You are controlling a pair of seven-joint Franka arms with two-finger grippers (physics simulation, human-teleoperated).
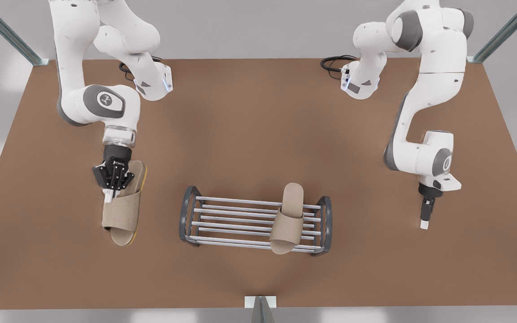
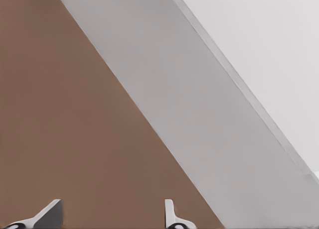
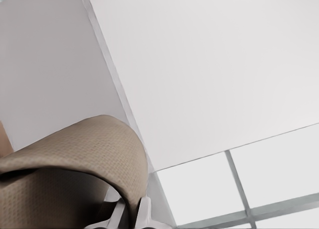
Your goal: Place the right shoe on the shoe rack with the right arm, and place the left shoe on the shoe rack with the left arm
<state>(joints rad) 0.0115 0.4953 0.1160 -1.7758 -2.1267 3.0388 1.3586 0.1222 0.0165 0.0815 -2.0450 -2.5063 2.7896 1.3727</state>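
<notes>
On the brown desk, the rack holds one slipper (right pincer pinches the other slipper, left pincer is spread).

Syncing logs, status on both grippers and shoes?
Right gripper shut on slipper, front view's left. Left gripper open, empty, waits at front view's right. Other slipper already on shoe rack. Path unobstructed.

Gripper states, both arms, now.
Right gripper: shut on the slipper's strap.
Left gripper: open, holding nothing, above the table.
</notes>
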